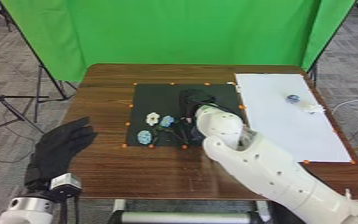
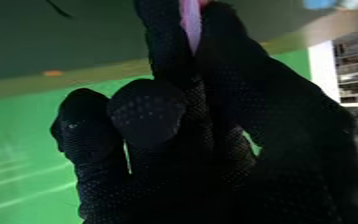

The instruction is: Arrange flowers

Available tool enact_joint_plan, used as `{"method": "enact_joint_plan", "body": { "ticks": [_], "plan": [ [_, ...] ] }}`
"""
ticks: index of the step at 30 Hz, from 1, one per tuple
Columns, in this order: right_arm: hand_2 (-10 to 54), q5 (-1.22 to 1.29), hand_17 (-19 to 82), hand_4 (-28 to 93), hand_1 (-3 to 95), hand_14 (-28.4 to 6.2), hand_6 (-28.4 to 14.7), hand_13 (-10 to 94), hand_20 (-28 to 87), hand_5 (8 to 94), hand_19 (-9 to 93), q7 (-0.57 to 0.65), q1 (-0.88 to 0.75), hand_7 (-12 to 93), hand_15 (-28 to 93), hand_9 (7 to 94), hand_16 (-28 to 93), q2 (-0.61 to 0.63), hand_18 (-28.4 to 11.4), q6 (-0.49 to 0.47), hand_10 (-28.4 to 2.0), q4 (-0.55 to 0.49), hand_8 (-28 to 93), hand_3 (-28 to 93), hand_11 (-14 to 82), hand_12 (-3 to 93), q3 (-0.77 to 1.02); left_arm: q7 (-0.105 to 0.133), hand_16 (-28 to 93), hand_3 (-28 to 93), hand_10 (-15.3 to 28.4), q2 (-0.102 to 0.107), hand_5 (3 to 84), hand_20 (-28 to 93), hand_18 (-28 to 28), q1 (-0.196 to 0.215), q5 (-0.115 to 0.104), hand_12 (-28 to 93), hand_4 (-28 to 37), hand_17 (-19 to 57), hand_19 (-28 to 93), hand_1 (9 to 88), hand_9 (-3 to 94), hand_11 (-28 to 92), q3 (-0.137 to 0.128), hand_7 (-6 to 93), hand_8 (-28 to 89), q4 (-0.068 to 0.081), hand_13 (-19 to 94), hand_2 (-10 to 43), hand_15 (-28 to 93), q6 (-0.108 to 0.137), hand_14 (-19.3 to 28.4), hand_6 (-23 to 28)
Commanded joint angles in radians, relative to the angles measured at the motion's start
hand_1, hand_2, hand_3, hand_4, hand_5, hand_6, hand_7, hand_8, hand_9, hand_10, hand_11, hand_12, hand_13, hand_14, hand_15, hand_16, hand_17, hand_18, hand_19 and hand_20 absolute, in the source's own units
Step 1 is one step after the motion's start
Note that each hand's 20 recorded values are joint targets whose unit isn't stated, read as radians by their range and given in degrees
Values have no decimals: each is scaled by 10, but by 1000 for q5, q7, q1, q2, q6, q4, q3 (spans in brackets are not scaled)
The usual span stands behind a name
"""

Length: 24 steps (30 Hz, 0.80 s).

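Black mat (image 1: 160, 95) placing seems in hand: the right hand (image 1: 194, 98) pinches something pink (image 2: 191, 25), likely a flower, near twelve o'clock, white flower (image 1: 152, 118) at nine; next, lower and gently release

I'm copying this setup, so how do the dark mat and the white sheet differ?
The dark mat is near black, while the white sheet is bright. The sheet reaches both nearer to the robot and farther from it than the mat does. The robot's right hand is over the mat, not over the sheet. Both lie on the brown table and bear flowers.
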Motion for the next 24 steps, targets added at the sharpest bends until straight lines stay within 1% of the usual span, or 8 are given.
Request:
{"method": "enact_joint_plan", "body": {
  "ticks": [1, 4, 9, 10, 11, 15, 19, 24],
  "plan": [
    [-95, -1, 538, -283, 485, -44, -28, 754, 397, 675, 932, 57, 23, 307, 767, 783, 213, -12, -146, 9, -97, -24, -2, 753, 181, 305, -29, -14, -142, 821, 224, -8, 443, 67, 219, -5, 9, 113, -203, -95, 605, 269, 387, 406, 6, 204, -108, 3, 255, 49, 651, -14, 277, 131],
    [-95, -9, 531, -283, 451, -48, -28, 746, 395, 668, 932, 65, 15, 285, 767, 755, 212, -16, -150, -14, -113, -31, -5, 771, 239, 258, -18, -15, -143, 821, 224, -10, 442, 66, 219, 3, 9, 113, -202, -96, 605, 269, 387, 406, 2, 205, -109, 0, 255, 49, 650, -12, 277, 131],
    [-95, -11, 527, -283, 423, -55, -29, 741, 396, 663, 932, 62, 14, 268, 767, 735, 212, -10, -153, -20, -127, -52, -37, 782, 290, 208, -24, -16, -143, 820, 223, -13, 443, 66, 219, 12, 8, 113, -202, -96, 605, 270, 387, 407, 0, 205, -109, -2, 255, 49, 651, -10, 277, 132],
    [-95, -14, 524, -282, 406, -58, -29, 738, 394, 662, 932, 63, 17, 263, 768, 726, 211, -11, -154, -26, -134, -55, -90, 791, 300, 196, -24, -16, -143, 820, 223, -13, 443, 66, 219, 10, 8, 113, -202, -96, 605, 270, 387, 408, 1, 205, -109, -1, 255, 49, 651, -10, 277, 132],
    [-95, -14, 519, -282, 385, -65, -33, 733, 392, 657, 932, 62, 14, 258, 769, 718, 210, -12, -158, -33, -139, -60, -125, 793, 306, 189, -20, -20, -143, 820, 223, -14, 442, 66, 219, 13, 9, 113, -202, -96, 605, 270, 387, 408, 0, 205, -109, -3, 255, 49, 650, -11, 277, 132],
    [-95, -15, 513, -282, 367, -71, -43, 725, 391, 646, 932, 54, 23, 244, 770, 709, 207, -14, -162, -35, -148, -71, -130, 788, 304, 186, -27, -18, -143, 821, 223, -16, 443, 65, 219, 10, 9, 113, -202, -95, 605, 270, 386, 408, 2, 205, -109, -2, 255, 49, 651, -12, 277, 132],
    [-95, -9, 512, -282, 366, -72, -47, 723, 390, 643, 932, 57, 25, 234, 772, 706, 202, -16, -163, -52, -150, -80, -127, 789, 302, 185, -20, -19, -143, 821, 223, -16, 442, 66, 219, 16, 9, 113, -202, -96, 605, 270, 386, 408, 4, 206, -109, -4, 255, 49, 651, -9, 277, 131],
    [-95, -10, 510, -281, 355, -75, -53, 719, 389, 636, 932, 51, 40, 224, 773, 699, 201, -12, -164, -56, -155, -87, -123, 784, 302, 186, -24, -4, -143, 821, 224, -17, 442, 66, 219, 35, 3, 113, -201, -96, 605, 270, 386, 408, 1, 207, -109, -7, 255, 49, 650, 2, 278, 131]
  ]
}}
